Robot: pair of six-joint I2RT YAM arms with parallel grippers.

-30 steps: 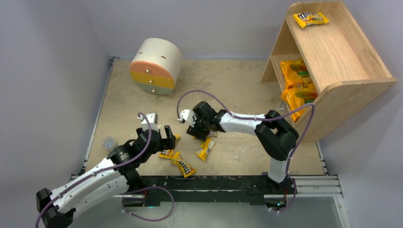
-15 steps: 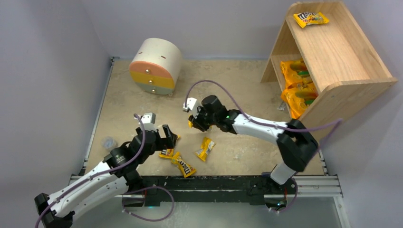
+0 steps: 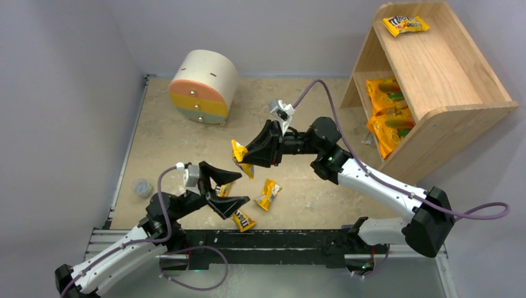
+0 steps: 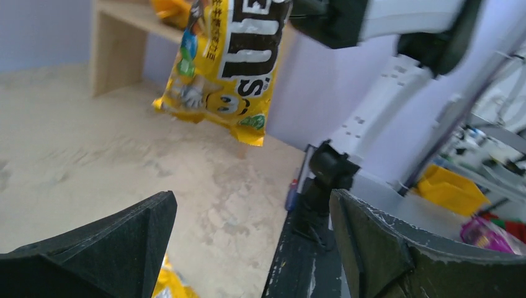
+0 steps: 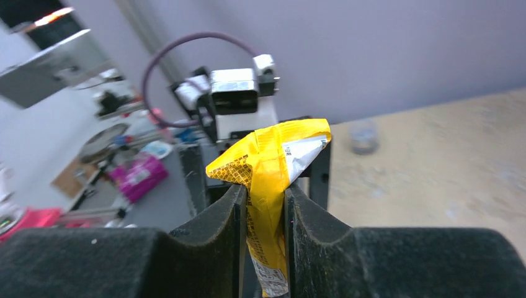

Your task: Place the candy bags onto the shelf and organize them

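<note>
The beige table [image 3: 310,118] is taken up at its far right corner by the wooden shelf [image 3: 446,74], and the round cream cabinet [image 3: 203,87] is seen at the far left. On the lower tier of the shelf an orange bag [image 3: 383,89] and a second orange bag [image 3: 389,127] are stacked close together. On the top tier one yellow packet [image 3: 405,25] is laid flat.

The right gripper [image 3: 248,156] is held above the middle of the table, well apart from the shelf. Its fingers are clamped on the held packet [image 3: 239,152], which is lifted clear of the table. In the right wrist view, the crumpled body of that packet [image 5: 273,149] is seen pinched between the two pads.

The left gripper [image 3: 242,187] is found just below and beside it, with its jaws spread wide and nothing between them. In the left wrist view the held packet [image 4: 229,56] hangs above and beyond the spread fingers [image 4: 124,248], not touching them.

Three more are left on the table. A loose packet [image 3: 268,194] lies right of the left gripper, a near packet [image 3: 242,220] lies at the table's edge, and a third packet [image 3: 223,190] is partly hidden under the left fingers.
</note>
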